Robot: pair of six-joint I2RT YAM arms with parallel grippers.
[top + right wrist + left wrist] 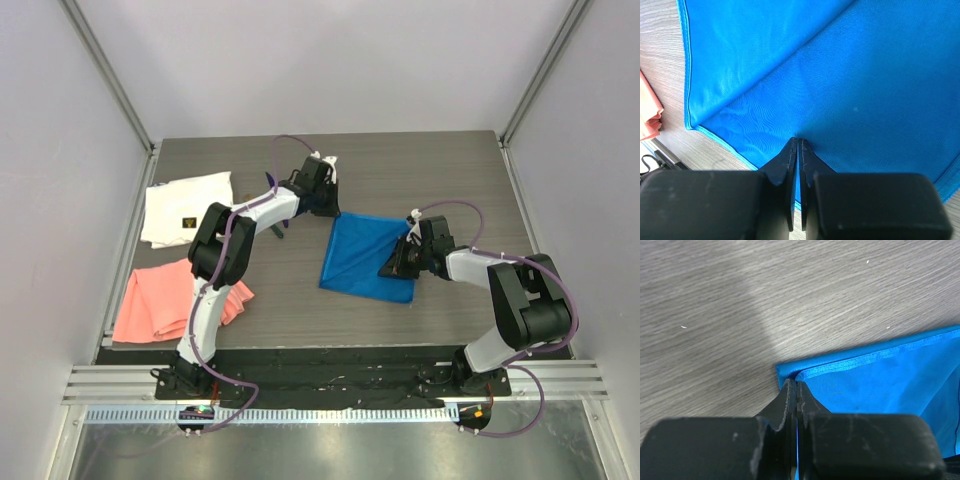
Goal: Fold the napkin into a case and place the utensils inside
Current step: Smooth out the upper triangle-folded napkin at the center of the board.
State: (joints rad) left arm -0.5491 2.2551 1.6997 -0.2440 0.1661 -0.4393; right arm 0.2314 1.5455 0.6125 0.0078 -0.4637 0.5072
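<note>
Our left gripper point(796, 386) pinches a corner of the bright blue square cloth napkin point(880, 385), jaws closed tight on its hem, and the cloth spreads away to its right. Our right gripper point(798, 142) rests shut on the cloth just inside the napkin's edge, with blue cloth stretching ahead of its fingertips. A salmon-pink folded cloth point(647, 107) lies off to its left.

Setting: a robotics lab test cell. My left arm point(215, 265) and right arm point(520, 300) are bolted to a slotted aluminium rail point(110, 385) at the near edge of a grey wood-grain table point(440, 165). Plain white panels point(320, 60) in metal posts point(106, 68) enclose it.
</note>
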